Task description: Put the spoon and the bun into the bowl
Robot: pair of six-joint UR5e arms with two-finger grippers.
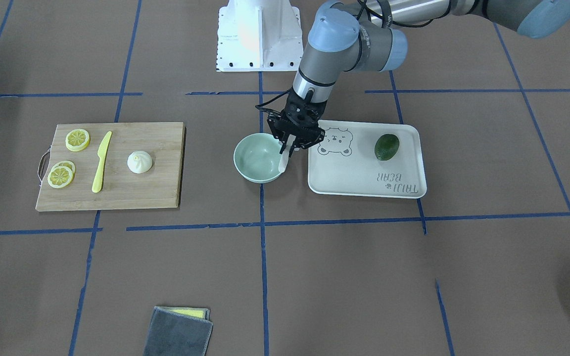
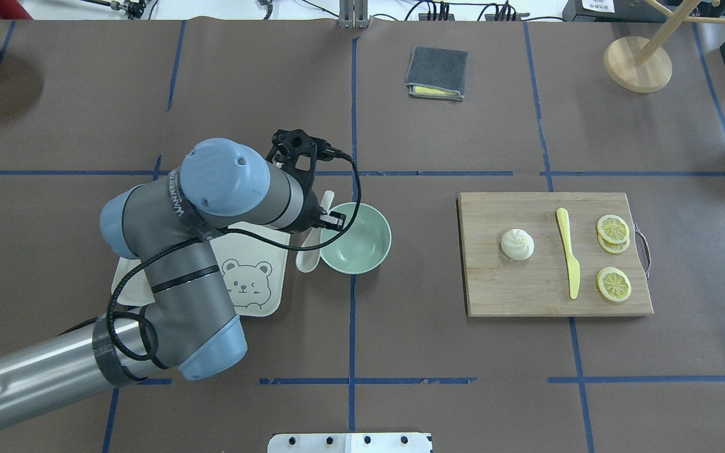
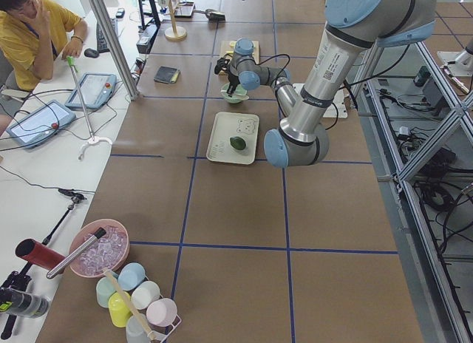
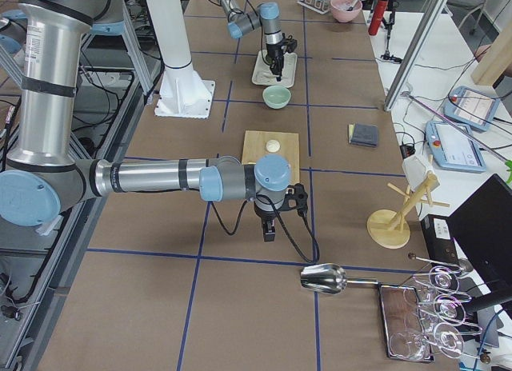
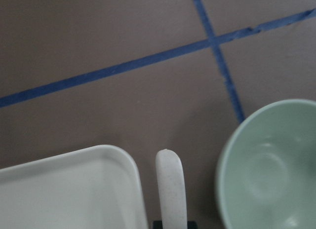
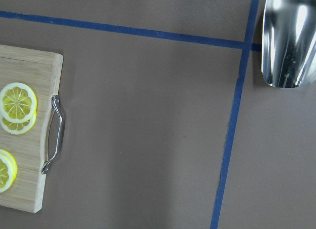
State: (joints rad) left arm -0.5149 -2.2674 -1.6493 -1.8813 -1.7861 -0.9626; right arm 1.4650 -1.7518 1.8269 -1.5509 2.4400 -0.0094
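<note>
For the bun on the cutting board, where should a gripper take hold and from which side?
Probably grip the bun across its rounded sides, below the pinched top, coming straight down from above: it sits upright on the cutting board, apart from the yellow knife.

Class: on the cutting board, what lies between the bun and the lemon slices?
The yellow knife lies between the bun and the lemon slices, touching neither; the overhead view shows it.
</note>
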